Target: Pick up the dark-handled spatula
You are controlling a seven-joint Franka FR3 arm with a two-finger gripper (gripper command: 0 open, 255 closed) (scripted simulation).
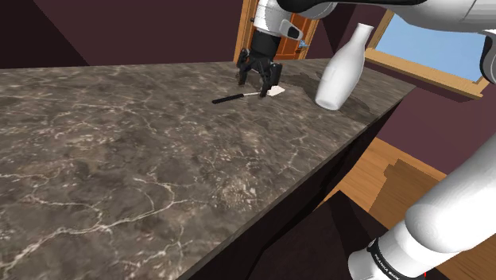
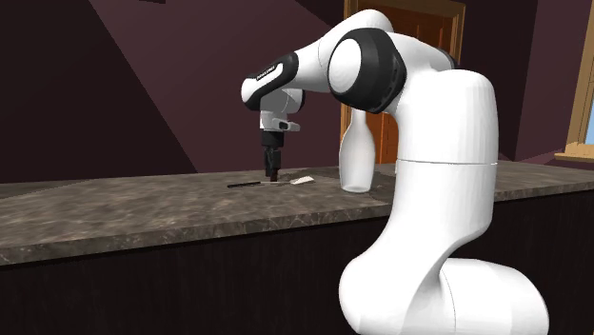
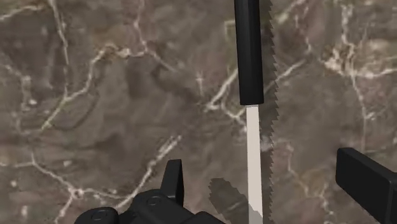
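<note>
The spatula (image 1: 236, 97) lies flat on the dark marble countertop (image 1: 143, 167), with a thin black handle and a white blade (image 1: 275, 92) at its end. In the second exterior view the spatula (image 2: 249, 183) rests just below my gripper (image 2: 272, 175). My gripper (image 1: 257, 83) hangs straight down over the spot where handle meets blade, fingers apart and close to the surface. In the wrist view the black handle (image 3: 249, 57) and pale shaft run between the open gripper (image 3: 270, 184) fingers, nearer neither pad, untouched.
A tall white bottle (image 1: 342, 68) stands on the counter just beyond the blade, toward the shoulder view's right, also seen as the bottle (image 2: 355, 152) beside the arm. The counter's edge (image 1: 318, 171) drops off at the shoulder view's right. A wooden door (image 1: 302, 28) stands behind.
</note>
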